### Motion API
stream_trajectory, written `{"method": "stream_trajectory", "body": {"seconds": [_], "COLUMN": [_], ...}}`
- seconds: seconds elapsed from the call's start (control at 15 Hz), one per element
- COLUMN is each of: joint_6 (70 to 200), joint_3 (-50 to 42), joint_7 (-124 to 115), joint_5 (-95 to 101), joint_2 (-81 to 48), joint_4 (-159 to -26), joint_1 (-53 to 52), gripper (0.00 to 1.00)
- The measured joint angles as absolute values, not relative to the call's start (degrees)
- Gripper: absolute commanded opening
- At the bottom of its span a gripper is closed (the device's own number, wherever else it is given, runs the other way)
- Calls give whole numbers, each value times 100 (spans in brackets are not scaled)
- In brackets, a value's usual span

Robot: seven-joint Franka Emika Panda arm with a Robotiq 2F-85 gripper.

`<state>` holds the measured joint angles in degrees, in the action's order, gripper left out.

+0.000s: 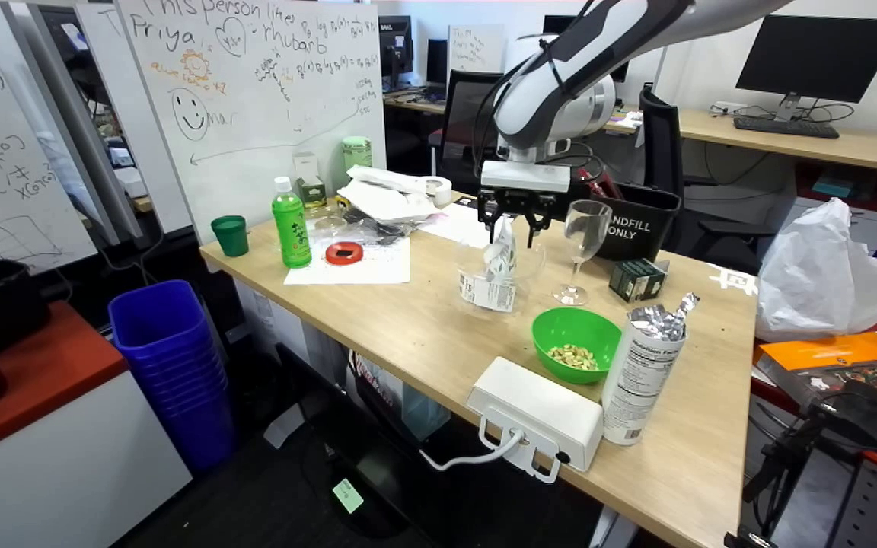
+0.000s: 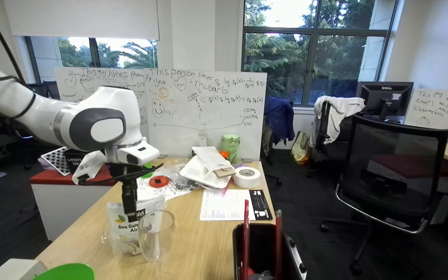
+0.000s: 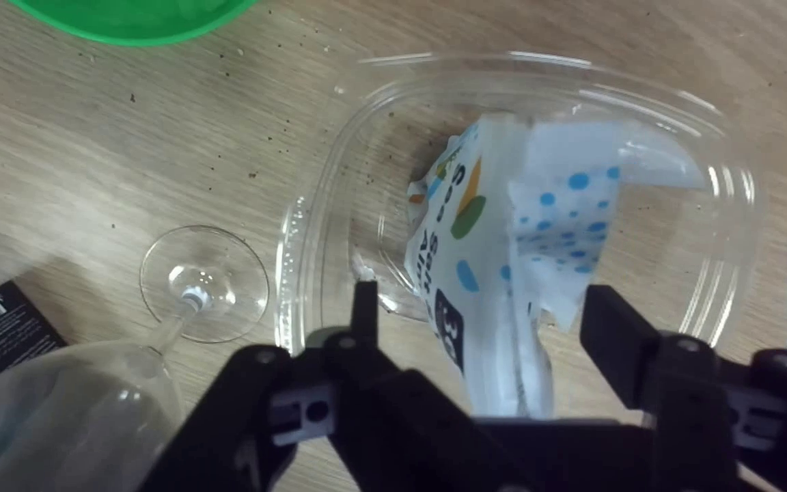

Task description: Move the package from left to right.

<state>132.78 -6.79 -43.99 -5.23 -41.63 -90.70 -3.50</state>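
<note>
- The end effector [image 3: 482, 301] is hanging and pointing down, its jaws spread wide, one on each side of the package [image 3: 475, 232].
- In the wrist view, gaps are showing between both jaws and the package; whether its top is touching the end effector higher up, I cannot tell.
- The package is standing on end below the end effector, its upper part reaching between the jaws, inside a clear tub [image 3: 291, 273] that is resting on the desk [image 1: 431, 320].
- Just beside the end effector, a wineglass [image 1: 588, 228] is standing upright; past it, a dark box [image 1: 636, 279] is lying near a black bin [image 1: 633, 228].
- Near the end effector, a green bowl [image 1: 572, 326] is holding nuts [image 1: 572, 356]; farther from it, a can [image 1: 640, 380] is standing beside the bowl, and a white box [image 1: 537, 399] is sitting at the desk's edge.
- Well apart from the end effector, toward the whiteboard [image 1: 256, 84], a bottle [image 1: 291, 232] and a cup [image 1: 231, 236] are standing, and a red disc [image 1: 343, 253] is lying on paper [image 1: 377, 272].
- Farthest from the end effector, blue bins [image 1: 168, 350] are standing stacked, a chair [image 2: 395, 163] is facing away, and windows [image 2: 313, 54] are showing trees [image 2: 278, 54].
</note>
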Motion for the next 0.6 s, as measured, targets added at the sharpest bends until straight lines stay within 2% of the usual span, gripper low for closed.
{"method": "stream_trajectory", "body": {"seconds": [0.4, 0.47, 0.6], "joint_6": [13280, 13280, 13282], "joint_3": [-672, -670, -668], "joint_7": [-4401, -4400, -4388], "joint_5": [-543, -549, -551], "joint_2": [-4138, -4125, -4091], "joint_4": [-9019, -9020, -9021], "joint_1": [-350, -350, -347], "gripper": [5, 1, 0]}}
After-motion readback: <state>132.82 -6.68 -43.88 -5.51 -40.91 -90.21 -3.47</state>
